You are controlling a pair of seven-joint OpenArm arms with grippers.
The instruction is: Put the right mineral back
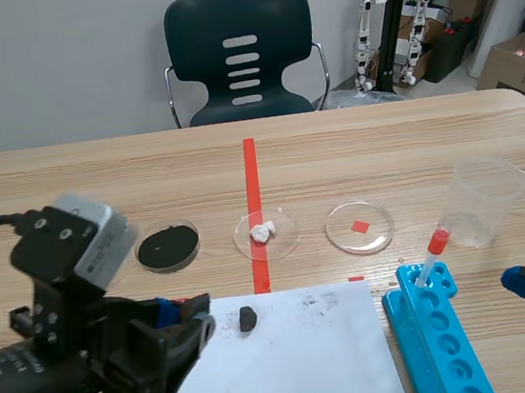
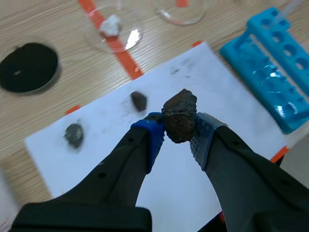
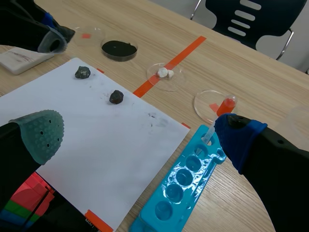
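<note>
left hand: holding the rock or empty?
Holding. The left hand is shut on the rock: the dark lump sits pinched between its two pads, over the paper.

No legible text, label, brand or number anywhere here.

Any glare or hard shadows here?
Left wrist view: glare patch on the petri dish, glints in the blue rack wells, none on the gripped dark mineral. Right wrist view: rack wells glint too. Scene view: only soft shadows on the paper.
</note>
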